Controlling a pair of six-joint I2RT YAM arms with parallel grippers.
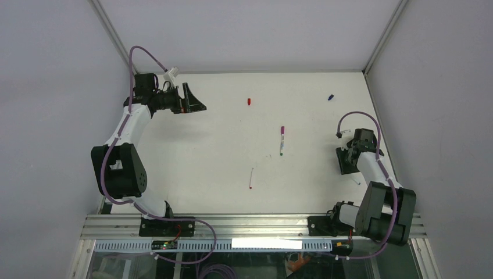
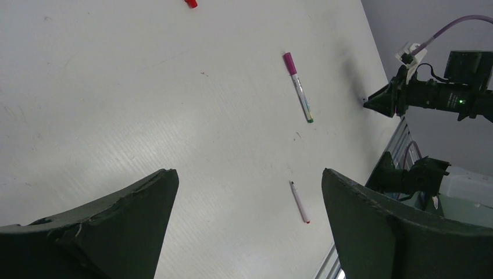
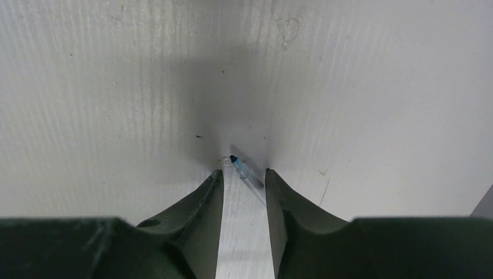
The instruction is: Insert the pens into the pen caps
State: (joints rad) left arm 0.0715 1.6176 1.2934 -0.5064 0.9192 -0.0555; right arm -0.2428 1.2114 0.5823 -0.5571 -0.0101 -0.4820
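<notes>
Centre the right gripper [image 3: 243, 172], jaws part-open and astride the blue pen [image 3: 247, 175] lying slantwise and off-centre between them on the table [image 1: 203, 163], over the barrel before closing gently, to avoid rolling or flicking it out; leave the left gripper [image 2: 249, 173] wide open, empty, at the far-left corner.

Nothing legible shows: the faint marks on the magenta-capped pen [image 2: 301, 93] are too small to read.
</notes>
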